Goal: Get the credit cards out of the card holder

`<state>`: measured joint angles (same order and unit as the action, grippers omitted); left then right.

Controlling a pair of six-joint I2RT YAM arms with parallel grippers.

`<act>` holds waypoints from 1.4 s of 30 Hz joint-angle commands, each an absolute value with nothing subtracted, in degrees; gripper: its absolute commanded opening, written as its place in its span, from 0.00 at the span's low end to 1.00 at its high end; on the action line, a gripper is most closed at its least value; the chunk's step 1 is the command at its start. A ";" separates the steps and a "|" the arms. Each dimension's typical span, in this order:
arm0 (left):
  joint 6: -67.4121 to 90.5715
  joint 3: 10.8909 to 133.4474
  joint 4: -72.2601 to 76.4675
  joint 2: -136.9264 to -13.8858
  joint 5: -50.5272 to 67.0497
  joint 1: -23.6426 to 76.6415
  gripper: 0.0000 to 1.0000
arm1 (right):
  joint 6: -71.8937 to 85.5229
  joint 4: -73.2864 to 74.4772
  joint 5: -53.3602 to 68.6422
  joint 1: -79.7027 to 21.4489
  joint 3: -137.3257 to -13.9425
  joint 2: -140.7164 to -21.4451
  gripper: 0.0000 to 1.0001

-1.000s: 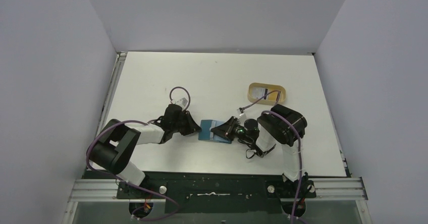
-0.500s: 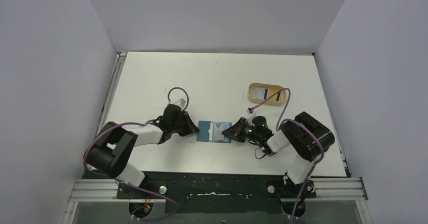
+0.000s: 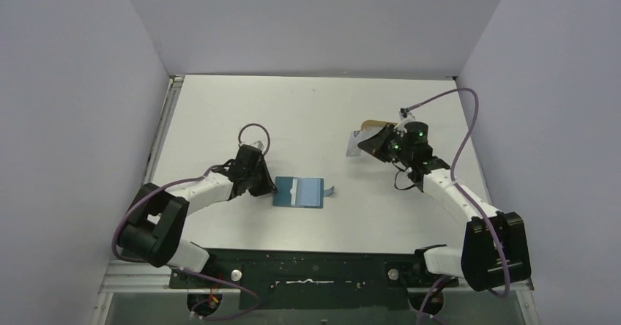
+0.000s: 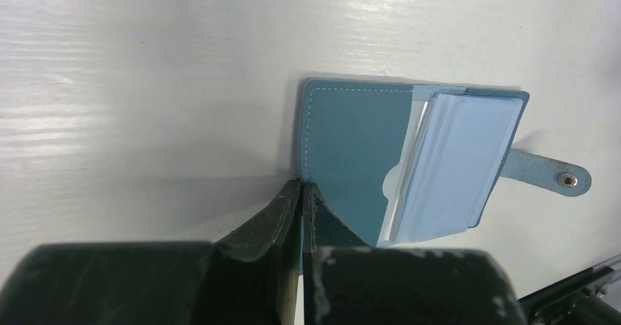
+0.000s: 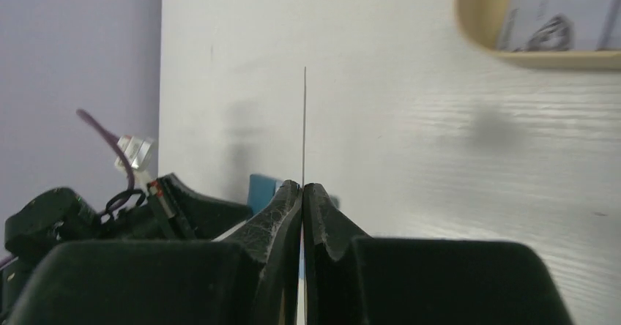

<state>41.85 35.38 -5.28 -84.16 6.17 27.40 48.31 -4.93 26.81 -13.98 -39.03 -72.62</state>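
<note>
Overhead, pale lilac walls (image 3: 73, 83) enclose a white table (image 3: 307, 113). The open card holder (image 3: 298, 192) lies near the table's middle, with the left gripper (image 3: 265, 186) clenched on its left edge. The right gripper (image 3: 370, 140), near the tan tray (image 5: 476, 32), pinches one credit card (image 5: 305, 120), seen edge-on, between jaws pressed together.

We are counting one card holder (image 3: 299, 192) and one tan tray (image 5: 512, 55). We are also counting at least three credit cards: a held card (image 3: 354, 146) and two or more tray cards (image 5: 545, 17).
</note>
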 commanded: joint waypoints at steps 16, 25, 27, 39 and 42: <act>35.32 49.49 -23.45 -78.90 1.67 26.81 0.00 | 38.96 -10.58 30.93 5.55 -52.27 -96.09 0.00; 35.10 49.75 -25.14 -77.24 1.32 26.82 0.00 | 42.18 -14.26 33.30 5.84 -56.45 -103.74 0.00; 34.89 50.36 -25.69 -77.04 1.49 26.89 0.00 | 42.45 -14.42 33.84 5.76 -57.12 -104.68 0.00; 32.62 55.45 -26.30 -81.30 0.45 28.16 0.00 | 39.50 -7.95 35.48 4.11 -62.98 -107.79 0.14; 31.86 57.20 -26.98 -82.98 0.44 28.51 0.00 | 36.25 -3.14 33.98 3.50 -65.04 -106.85 0.32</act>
<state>33.76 53.17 -27.09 -81.32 1.19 27.99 40.73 -7.07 34.89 4.34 -61.01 -108.64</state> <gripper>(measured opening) 0.007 0.237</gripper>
